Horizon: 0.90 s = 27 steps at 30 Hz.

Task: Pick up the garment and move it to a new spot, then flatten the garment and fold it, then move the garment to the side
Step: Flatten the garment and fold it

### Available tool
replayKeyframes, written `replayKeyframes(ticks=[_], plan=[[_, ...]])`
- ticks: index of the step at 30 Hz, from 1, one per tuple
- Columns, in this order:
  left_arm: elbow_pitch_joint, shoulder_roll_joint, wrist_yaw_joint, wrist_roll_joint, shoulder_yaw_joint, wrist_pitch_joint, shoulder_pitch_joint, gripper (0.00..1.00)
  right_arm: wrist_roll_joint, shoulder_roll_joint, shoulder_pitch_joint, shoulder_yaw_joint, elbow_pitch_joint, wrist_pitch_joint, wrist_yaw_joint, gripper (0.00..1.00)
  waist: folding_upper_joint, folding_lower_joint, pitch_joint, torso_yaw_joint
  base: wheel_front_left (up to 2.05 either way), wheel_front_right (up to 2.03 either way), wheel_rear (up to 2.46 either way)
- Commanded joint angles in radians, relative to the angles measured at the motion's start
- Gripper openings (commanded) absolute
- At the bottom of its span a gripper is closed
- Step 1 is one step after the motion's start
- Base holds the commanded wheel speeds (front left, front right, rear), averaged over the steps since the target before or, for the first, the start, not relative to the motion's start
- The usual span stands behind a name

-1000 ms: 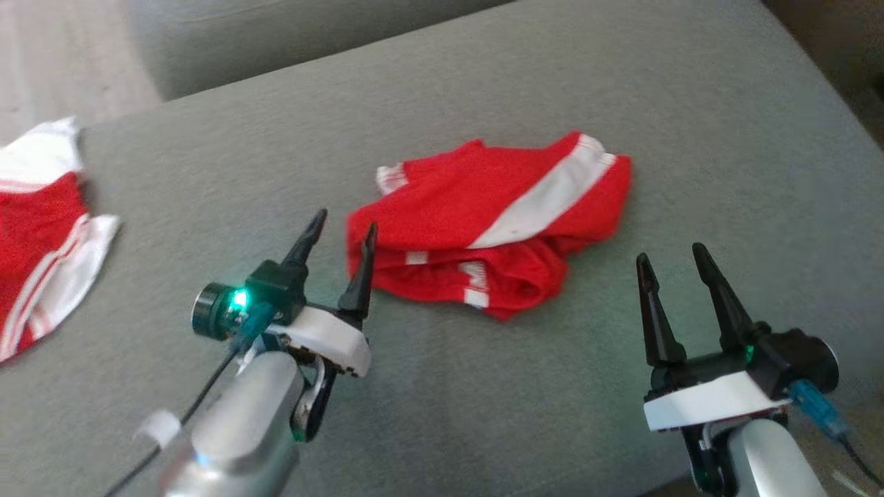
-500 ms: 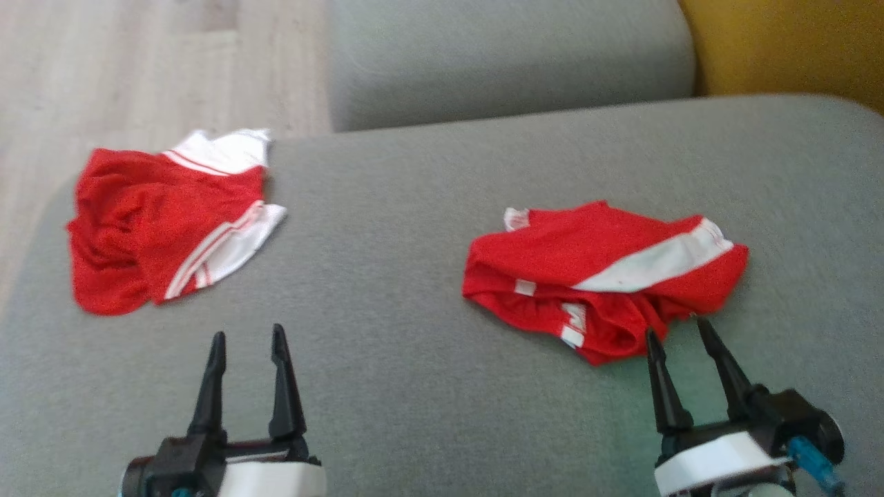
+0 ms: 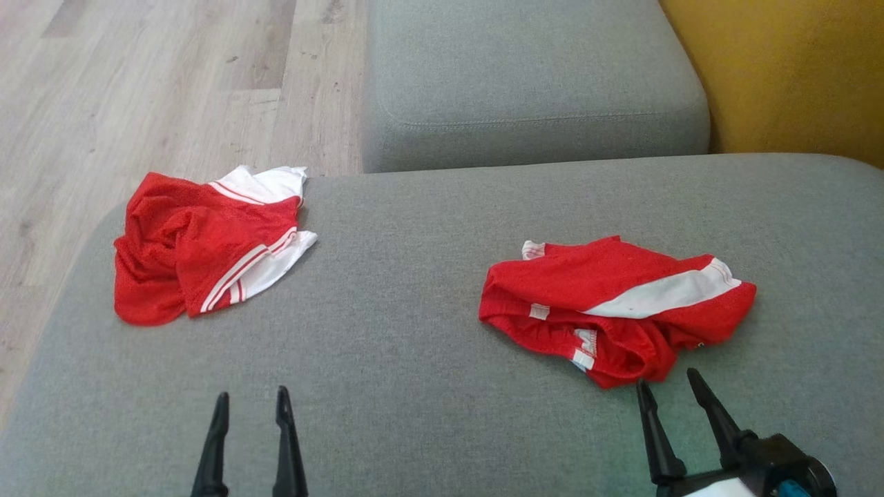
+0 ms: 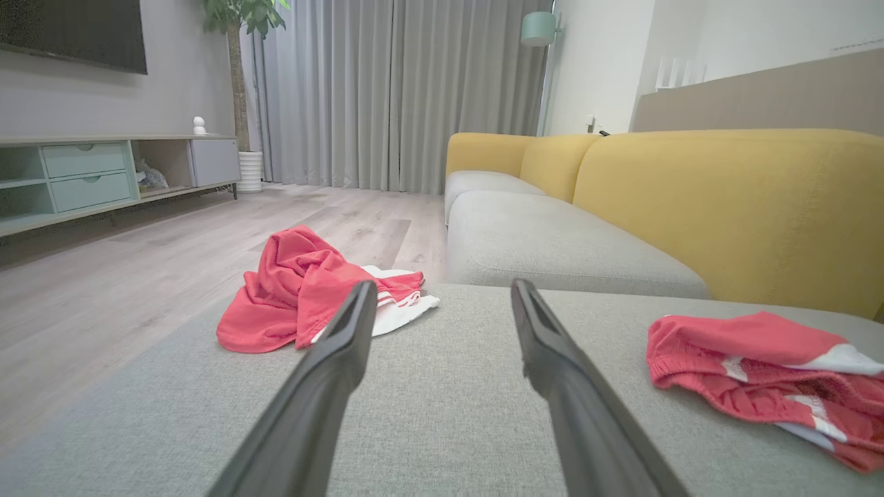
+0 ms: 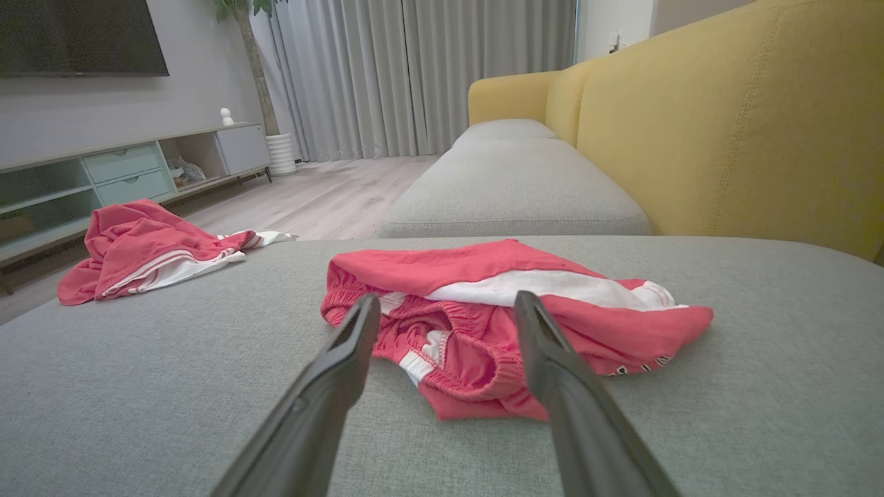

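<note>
Pointing at the garment [image 3: 615, 310] (red, crumpled), right fingers [image 3: 655, 435] spread.

Grey sofa seat [image 3: 428, 386], two crumpled red-and-white garments [image 3: 615, 310], well apart

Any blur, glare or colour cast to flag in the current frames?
Head view: sharp, evenly lit, no glare; folded garment and crumpled garment saturated red. Left wrist view: left gripper's fingers soft, reds washed pink. Right wrist view: same pink cast, right gripper's fingers soft.
</note>
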Motion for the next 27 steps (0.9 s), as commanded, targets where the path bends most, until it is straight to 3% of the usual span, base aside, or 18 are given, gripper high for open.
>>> replayKeyframes(ticks=[1,10,27], plan=[[-0.021,-0.007,-0.005,0.020,0.020,-0.009,-0.034,1.00,0.000,-0.005,-0.033,0.027,-0.033,-0.004,0.008,1.00,-0.0001,0.0001,-0.001,-0.001,0.00,0.00,0.00],[0.031,-0.007,-0.043,0.096,-0.006,-0.009,-0.026,1.00,0.002,-0.005,-0.021,0.030,-0.027,-0.004,0.008,1.00,-0.0001,0.0001,-0.019,-0.010,0.00,0.00,0.00],[0.068,-0.007,-0.055,0.109,-0.018,-0.010,-0.018,1.00,0.002,-0.005,-0.022,0.021,-0.031,-0.004,0.008,1.00,-0.0001,0.0001,-0.008,-0.024,0.00,0.00,0.00]])
